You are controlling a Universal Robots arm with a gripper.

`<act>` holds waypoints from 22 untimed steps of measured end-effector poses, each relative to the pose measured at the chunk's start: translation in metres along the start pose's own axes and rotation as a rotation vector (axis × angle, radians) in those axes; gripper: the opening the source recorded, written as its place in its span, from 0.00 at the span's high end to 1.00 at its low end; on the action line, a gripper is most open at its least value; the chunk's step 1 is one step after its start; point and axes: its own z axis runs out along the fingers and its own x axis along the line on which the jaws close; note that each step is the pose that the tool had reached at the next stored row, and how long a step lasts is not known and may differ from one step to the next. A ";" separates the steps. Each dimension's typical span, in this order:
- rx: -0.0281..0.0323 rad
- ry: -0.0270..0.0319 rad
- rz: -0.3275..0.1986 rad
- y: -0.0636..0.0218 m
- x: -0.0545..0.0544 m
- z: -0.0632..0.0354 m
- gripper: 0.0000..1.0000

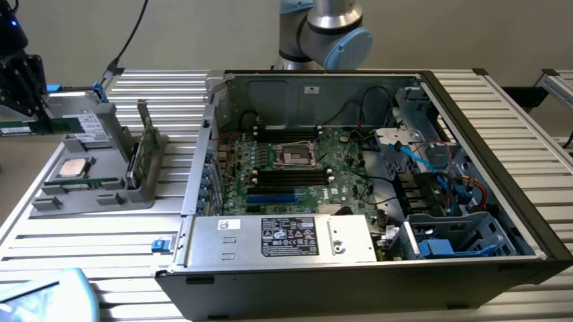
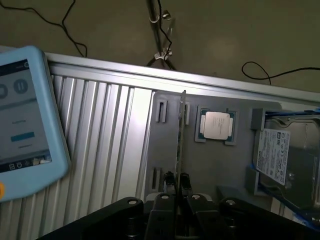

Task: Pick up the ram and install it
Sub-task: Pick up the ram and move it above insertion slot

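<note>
Pick step: tool clenched on ram, seen edge-on over grey tray, near CPU. Install prob calls for a carry to motherboard, ram edge squared w/ a black slot

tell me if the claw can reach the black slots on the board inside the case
Probably yes: the claw holds the ram, the case lies open, and the black slots look bare, with cables off to the exterior view's right.
</note>
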 end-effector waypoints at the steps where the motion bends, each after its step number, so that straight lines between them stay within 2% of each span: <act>1: -0.0002 0.0001 0.000 -0.0005 -0.001 -0.0028 0.86; 5: -0.0008 0.0000 0.000 -0.0054 -0.002 -0.0108 0.86; 10: -0.0037 -0.0005 0.000 -0.0155 -0.002 -0.0215 0.86; 22: -0.0214 -0.0032 -0.001 -0.0481 0.002 -0.0315 0.86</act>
